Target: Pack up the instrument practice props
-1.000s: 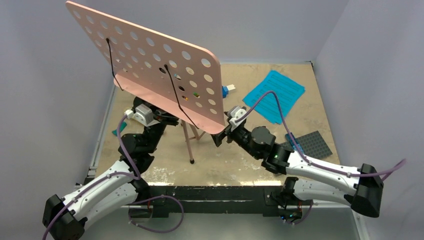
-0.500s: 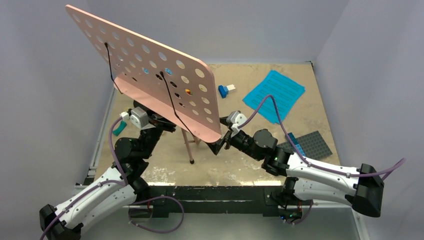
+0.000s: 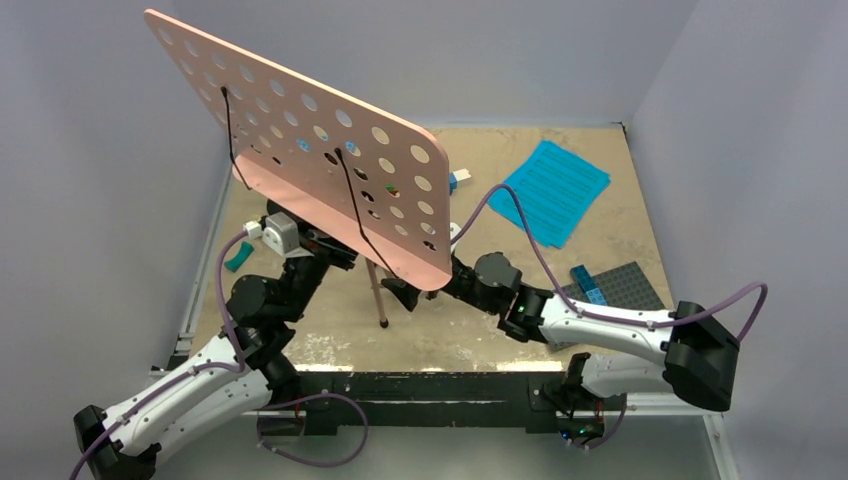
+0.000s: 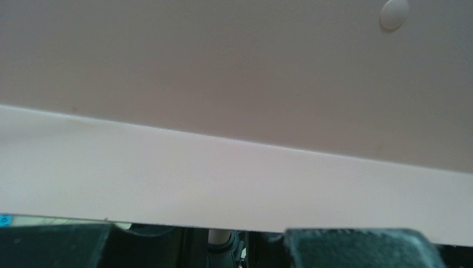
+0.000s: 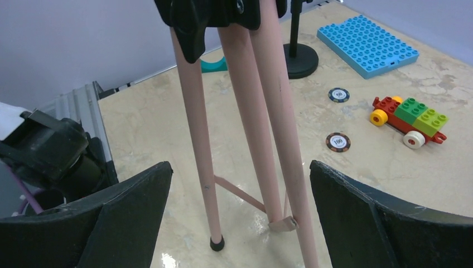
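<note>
The pink music stand's hole-dotted board hangs tilted over the table's left half, and its folded pink legs reach down to a black foot. The board fills the left wrist view. My left gripper sits under the board, shut on the stand's pole. My right gripper is open low at the legs, which stand between its fingers without touching them. The cyan sheet-music pages lie at the back right. A small black mic stand stands beyond the legs.
A grey studded baseplate with a blue brick lies beside my right arm. A blue baseplate, two poker chips and a brick car lie behind the stand. A teal piece lies at the left edge.
My right gripper has dropped from the board's lower right edge and moved left to the stand's legs. The board has shifted slightly right with my left arm.
</note>
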Tool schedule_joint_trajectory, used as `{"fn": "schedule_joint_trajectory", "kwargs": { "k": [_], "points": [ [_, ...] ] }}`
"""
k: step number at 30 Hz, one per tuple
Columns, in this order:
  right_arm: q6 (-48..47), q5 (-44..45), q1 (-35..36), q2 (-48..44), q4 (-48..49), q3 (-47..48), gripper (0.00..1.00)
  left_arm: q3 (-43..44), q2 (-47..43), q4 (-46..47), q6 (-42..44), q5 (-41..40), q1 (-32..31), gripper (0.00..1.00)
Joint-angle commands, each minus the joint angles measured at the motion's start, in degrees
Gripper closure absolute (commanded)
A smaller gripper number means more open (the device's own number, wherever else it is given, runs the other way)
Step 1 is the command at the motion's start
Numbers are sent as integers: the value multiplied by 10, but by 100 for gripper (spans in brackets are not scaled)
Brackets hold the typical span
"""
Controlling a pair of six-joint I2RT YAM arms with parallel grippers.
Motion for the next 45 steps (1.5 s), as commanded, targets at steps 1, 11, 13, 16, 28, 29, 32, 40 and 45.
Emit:
{"fn": "schedule_joint_trajectory", "kwargs": {
  "k": [1, 11, 13, 16, 28, 29, 32, 40, 45],
  "points": [
    [5, 22, 1, 24, 70, 43, 1, -46, 13, -185, -22, -2, -9, 100],
    [6, 12, 2, 86, 77, 97, 1, -44, 22, -158, -13, 8, -9, 100],
    [1, 17, 1, 100, 89, 100, 1, -42, 22, -159, -10, 10, -9, 100],
    [-8, 21, 1, 119, 93, 107, 1, -39, 21, -159, -7, 3, -9, 100],
    [-51, 55, 19, 163, 109, 103, 18, -35, 33, -134, 0, 27, -9, 100],
    [-55, 56, 20, 164, 109, 102, 23, -35, 34, -130, 0, 28, -10, 100],
    [-63, 60, 23, 167, 111, 100, 39, -33, 37, -122, 0, 32, -9, 100],
    [-86, 87, 28, 176, 121, 103, 27, -36, 39, -96, -3, 40, -10, 100],
    [-94, 123, 30, 187, 122, 115, 17, -43, 33, -79, -5, 43, -10, 100]
  ]
}}
